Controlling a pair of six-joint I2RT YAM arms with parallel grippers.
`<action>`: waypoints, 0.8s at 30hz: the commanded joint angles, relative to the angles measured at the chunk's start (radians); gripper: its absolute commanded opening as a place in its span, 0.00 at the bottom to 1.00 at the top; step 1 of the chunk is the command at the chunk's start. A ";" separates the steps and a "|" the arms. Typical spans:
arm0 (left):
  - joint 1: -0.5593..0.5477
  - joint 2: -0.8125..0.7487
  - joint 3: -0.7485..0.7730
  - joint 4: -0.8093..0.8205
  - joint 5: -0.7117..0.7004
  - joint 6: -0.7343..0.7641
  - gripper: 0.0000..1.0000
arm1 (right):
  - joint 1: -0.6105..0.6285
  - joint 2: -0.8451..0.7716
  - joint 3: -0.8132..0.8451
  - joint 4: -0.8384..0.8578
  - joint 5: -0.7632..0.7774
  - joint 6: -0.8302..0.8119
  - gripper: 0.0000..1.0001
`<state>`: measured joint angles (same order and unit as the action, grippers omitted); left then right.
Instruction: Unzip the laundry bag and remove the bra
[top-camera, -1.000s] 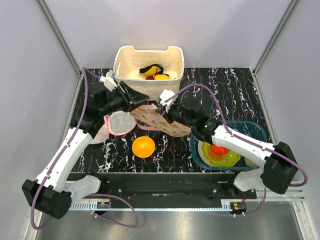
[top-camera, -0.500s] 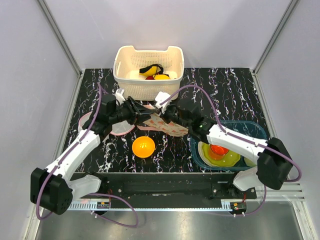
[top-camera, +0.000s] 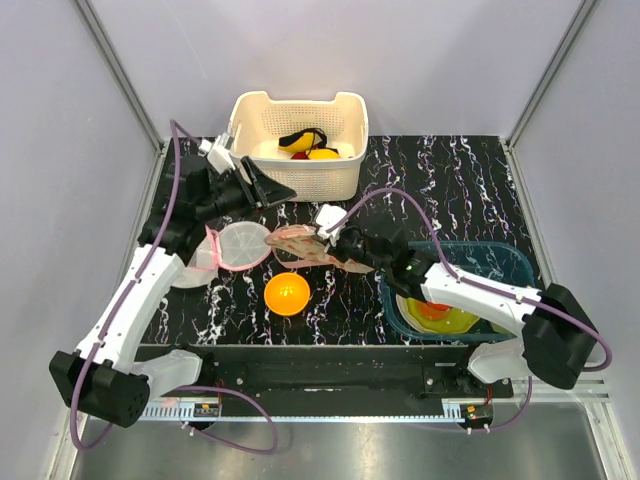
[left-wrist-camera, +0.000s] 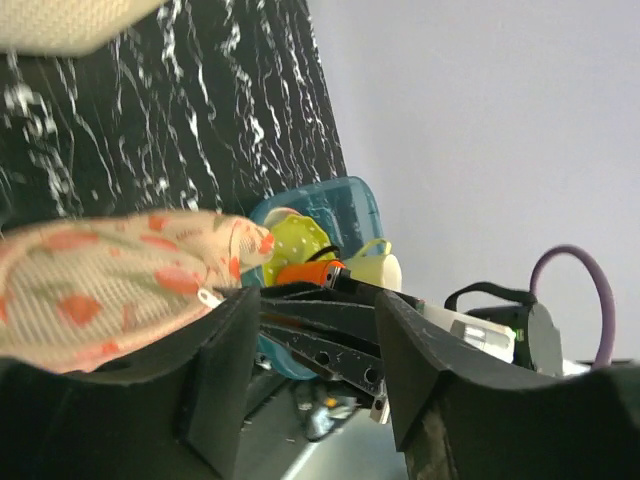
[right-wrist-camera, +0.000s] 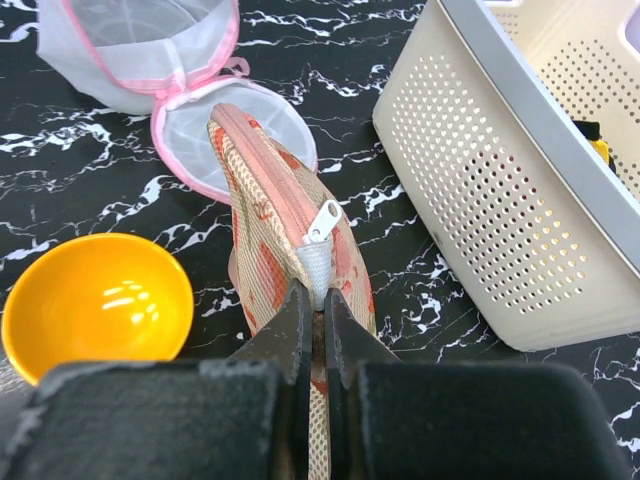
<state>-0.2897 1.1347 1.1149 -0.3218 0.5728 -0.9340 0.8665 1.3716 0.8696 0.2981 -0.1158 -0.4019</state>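
Observation:
The floral laundry bag (top-camera: 305, 245) is held up above the table between the two grippers, its zip shut in the right wrist view (right-wrist-camera: 285, 215). My right gripper (top-camera: 335, 238) is shut on the white fabric tab (right-wrist-camera: 318, 272) at the bag's zip end, just below the silver zip pull (right-wrist-camera: 326, 220). My left gripper (top-camera: 268, 188) is open and empty, raised to the upper left of the bag, near the basket. In the left wrist view the bag (left-wrist-camera: 100, 290) shows beyond the open left gripper (left-wrist-camera: 315, 345). The bra is hidden.
A white mesh rounded item with pink trim (top-camera: 238, 245) lies left of the bag. An orange bowl (top-camera: 287, 293) sits in front of it. A cream basket (top-camera: 345, 170) with yellow items stands at the back. A teal bin (top-camera: 505, 258) with dishes is at the right.
My left gripper has pulled away from the bag, up and to the left, and is now empty. The bag has sunk lower, still held by the right gripper.

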 joint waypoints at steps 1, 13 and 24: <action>0.000 0.034 0.071 -0.117 0.059 0.375 0.56 | 0.008 -0.071 -0.023 0.023 -0.068 -0.002 0.00; -0.060 0.160 -0.029 -0.042 0.298 0.433 0.56 | 0.008 -0.072 -0.030 -0.054 -0.117 0.015 0.00; -0.062 0.166 -0.041 -0.036 0.389 0.362 0.47 | 0.008 -0.034 -0.034 -0.021 -0.097 0.005 0.00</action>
<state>-0.3473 1.3178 1.0721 -0.4011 0.8822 -0.5606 0.8700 1.3224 0.8391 0.2405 -0.2264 -0.3965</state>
